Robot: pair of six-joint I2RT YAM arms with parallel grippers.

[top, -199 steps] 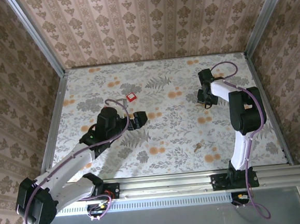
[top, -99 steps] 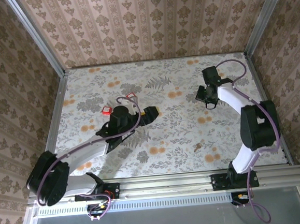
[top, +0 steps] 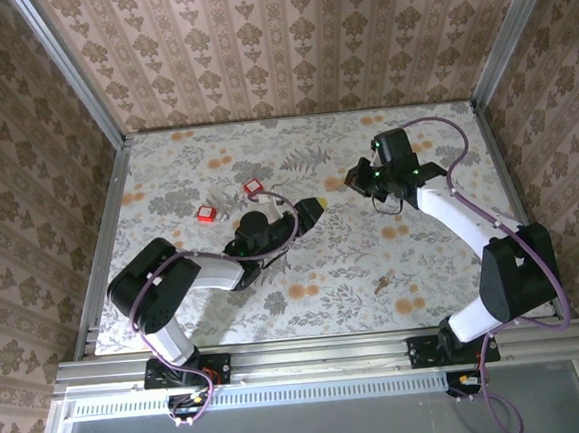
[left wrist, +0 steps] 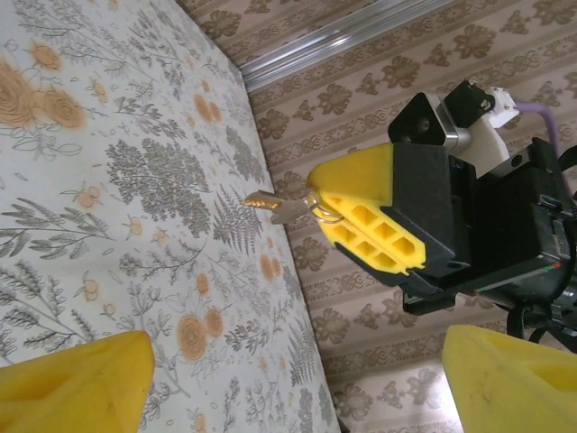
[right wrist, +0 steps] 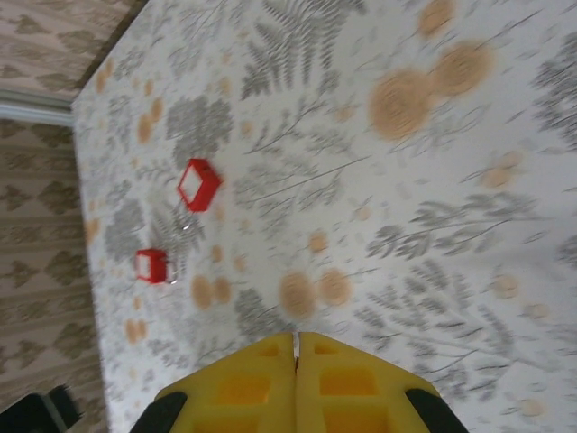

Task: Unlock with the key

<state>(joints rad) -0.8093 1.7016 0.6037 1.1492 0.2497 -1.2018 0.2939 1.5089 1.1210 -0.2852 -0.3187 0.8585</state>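
A small red square padlock lies on the floral-patterned table. A second red square padlock lies near it, to its left, not touching. Brown patterned wallpaper walls enclose three sides.

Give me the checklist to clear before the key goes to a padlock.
1. Key gripped: ok. The key is pinched at the tips of the shut right fingers, its blade sticking out.
2. Padlocks located: ok. Two red padlocks lie apart on the table.
3. Padlock steadied: not ok. The left fingers are open and hold nothing; both padlocks lie free.
4. Key lined up over a padlock: not ok. In the top view the right fingers are off to the right of both.
5. Keyhole facing the key: cannot tell, too small to see.
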